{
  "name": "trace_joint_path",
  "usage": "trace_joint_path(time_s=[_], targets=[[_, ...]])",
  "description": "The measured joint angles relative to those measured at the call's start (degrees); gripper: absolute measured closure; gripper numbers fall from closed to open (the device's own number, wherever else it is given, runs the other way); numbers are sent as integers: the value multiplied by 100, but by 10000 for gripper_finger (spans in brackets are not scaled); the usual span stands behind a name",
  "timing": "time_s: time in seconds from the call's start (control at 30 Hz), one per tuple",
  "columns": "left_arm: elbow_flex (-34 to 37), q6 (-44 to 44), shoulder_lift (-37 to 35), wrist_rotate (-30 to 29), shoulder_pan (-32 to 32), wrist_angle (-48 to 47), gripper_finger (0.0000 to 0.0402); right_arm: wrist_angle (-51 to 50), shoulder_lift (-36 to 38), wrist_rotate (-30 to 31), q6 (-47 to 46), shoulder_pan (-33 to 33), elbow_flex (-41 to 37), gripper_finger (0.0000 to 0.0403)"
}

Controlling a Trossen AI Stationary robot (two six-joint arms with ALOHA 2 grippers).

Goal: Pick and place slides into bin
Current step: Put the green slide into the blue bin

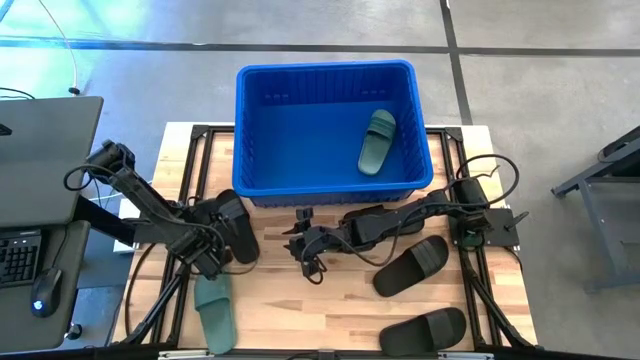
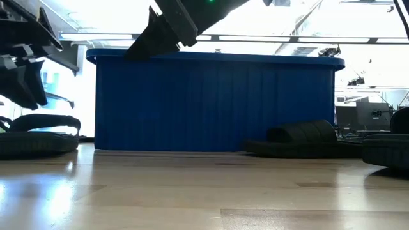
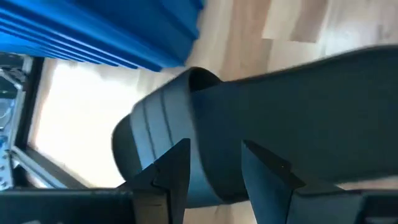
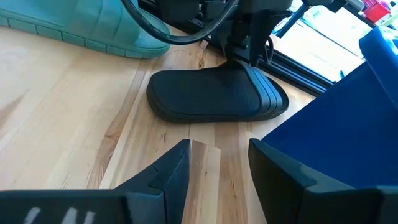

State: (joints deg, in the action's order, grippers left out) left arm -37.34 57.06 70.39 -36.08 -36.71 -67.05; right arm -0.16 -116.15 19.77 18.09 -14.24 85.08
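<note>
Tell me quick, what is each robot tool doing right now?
Left tool: open, fingers above a black slide by the bin, not squeezing it yet.
Right tool: open, holding nothing, over bare table.

Your widest open wood lies at the table's front centre, between the green slide [image 1: 214, 312] and two black slides [image 1: 411, 265] on the right; the bin [image 1: 420, 125] walls off the rear. Behind, the right gripper [image 1: 303, 243] fills the middle; the left gripper [image 1: 212, 255] crowds a black slide [image 1: 236, 226] beside the bin's corner.
</note>
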Motion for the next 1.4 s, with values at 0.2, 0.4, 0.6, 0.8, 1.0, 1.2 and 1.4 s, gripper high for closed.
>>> trace_joint_path(time_s=[0.2, 0.4, 0.6, 0.8, 1.0, 1.2, 1.4], targets=[[158, 175, 0, -192, 0, -22, 273, -2, 1, -2, 0, 0, 0, 249], [216, 192, 0, -303, 0, 111, 273, -2, 0, -1, 0, 0, 0, 253], [216, 188, 0, -297, 0, 120, 273, -2, 0, -1, -6, -1, 0, 254], [216, 184, 0, -290, 0, 125, 273, -2, -1, -2, -20, 0, 0, 253], [216, 270, 0, -296, 0, 149, 273, -2, -1, 0, -20, 0, 0, 252], [216, 314, 0, -173, 0, 346, 273, -2, -1, -2, -20, -2, 0, 253], [214, 18, 0, 1477, -7, 932, 273, -6, -1, -143, -21, -4, 0, 254]])
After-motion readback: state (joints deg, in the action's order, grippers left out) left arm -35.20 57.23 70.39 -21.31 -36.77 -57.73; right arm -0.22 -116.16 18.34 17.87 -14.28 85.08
